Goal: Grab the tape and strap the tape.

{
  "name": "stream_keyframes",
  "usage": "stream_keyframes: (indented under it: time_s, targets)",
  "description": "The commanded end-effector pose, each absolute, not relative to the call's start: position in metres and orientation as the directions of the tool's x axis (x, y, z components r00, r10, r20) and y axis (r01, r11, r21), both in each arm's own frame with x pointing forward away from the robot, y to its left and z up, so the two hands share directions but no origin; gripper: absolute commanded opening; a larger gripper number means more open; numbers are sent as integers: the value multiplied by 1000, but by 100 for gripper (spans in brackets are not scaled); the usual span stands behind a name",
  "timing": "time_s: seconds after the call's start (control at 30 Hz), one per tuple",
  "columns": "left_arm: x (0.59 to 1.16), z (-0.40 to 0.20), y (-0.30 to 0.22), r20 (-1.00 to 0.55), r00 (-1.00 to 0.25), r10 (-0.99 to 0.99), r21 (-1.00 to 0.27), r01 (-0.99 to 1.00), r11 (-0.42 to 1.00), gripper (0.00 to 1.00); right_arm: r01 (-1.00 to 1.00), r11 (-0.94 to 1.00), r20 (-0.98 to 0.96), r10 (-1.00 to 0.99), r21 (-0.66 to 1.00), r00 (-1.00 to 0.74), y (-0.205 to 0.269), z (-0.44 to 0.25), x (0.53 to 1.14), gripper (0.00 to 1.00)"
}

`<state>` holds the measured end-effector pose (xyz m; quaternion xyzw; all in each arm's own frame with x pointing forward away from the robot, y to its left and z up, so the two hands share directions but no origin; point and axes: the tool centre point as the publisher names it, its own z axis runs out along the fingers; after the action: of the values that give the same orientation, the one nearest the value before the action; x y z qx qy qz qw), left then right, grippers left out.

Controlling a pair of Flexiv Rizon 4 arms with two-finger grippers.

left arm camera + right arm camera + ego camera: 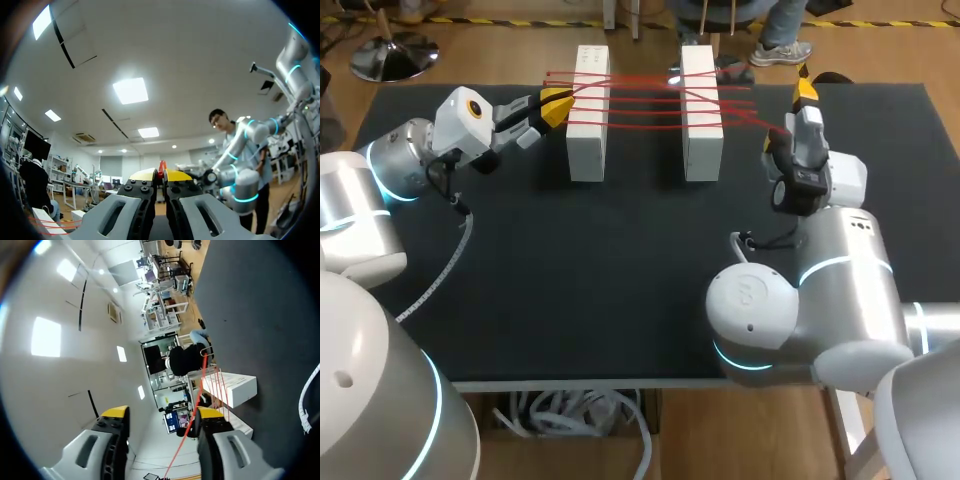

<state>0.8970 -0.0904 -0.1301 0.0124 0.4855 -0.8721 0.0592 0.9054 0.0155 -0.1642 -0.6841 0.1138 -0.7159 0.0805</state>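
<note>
tape (645, 100): red, several strands strung across two white blocks (588, 140) on the black counter (620, 290).
left gripper (555, 103): at the left block's left side, tips pressed together, pinching the tape.
right gripper (804, 90): past the right block, fingers spread, one strand running between them, close by one finger (212, 417).

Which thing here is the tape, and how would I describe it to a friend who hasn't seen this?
Find the black table; toward its far edge stand a left white block and a right white block. The tape is the thin line strung back and forth between them, the only red thing there.
</note>
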Motion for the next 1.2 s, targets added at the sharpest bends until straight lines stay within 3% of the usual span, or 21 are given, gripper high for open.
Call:
stream_keyframes:
  time_s: [0.03,0.53,1.2]
  targets:
    - [896,-129,-91,-79,-992,-96,-846,117,-520,0,-51,-961,961,-270,-273,-54,18,-162,907,50]
    - [896,-129,-91,-79,-992,-96,-846,117,-520,0,-56,-959,960,-274,-278,-64,19,-159,908,37]
    - [896,-129,-91,-79,-992,-96,-846,117,-520,0,-55,-955,956,-287,-290,-64,21,-158,902,37]
